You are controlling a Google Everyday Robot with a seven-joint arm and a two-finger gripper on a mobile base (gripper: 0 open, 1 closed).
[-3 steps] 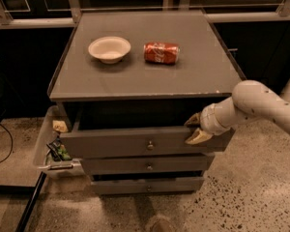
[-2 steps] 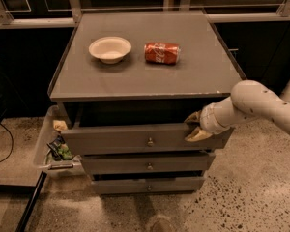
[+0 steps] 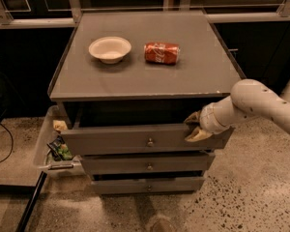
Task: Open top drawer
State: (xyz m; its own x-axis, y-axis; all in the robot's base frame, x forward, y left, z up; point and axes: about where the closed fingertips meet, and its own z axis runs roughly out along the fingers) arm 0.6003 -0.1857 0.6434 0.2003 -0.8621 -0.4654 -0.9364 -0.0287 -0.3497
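Gripper (image 3: 193,126) sat at the right end of the top drawer (image 3: 130,138). On my screen I saw its two fingers (image 3: 197,135) set part open over the upper edge of the front, one behind it and one in front of the grey face, with that edge between them. The white arm (image 3: 261,104) stretched away to the right. The top drawer stood partly out under the cabinet top (image 3: 150,81), with a dark gap behind its front. Its round knob (image 3: 150,142) was at the middle, well apart from the gripper. Below it, two shorter drawers (image 3: 147,163) sat further back. On the cabinet top I saw a white bowl (image 3: 109,49) at the left and a red can (image 3: 162,53) lying on its side near it, not touching. A clear bin (image 3: 41,146) stood on the floor at the cabinet's left.
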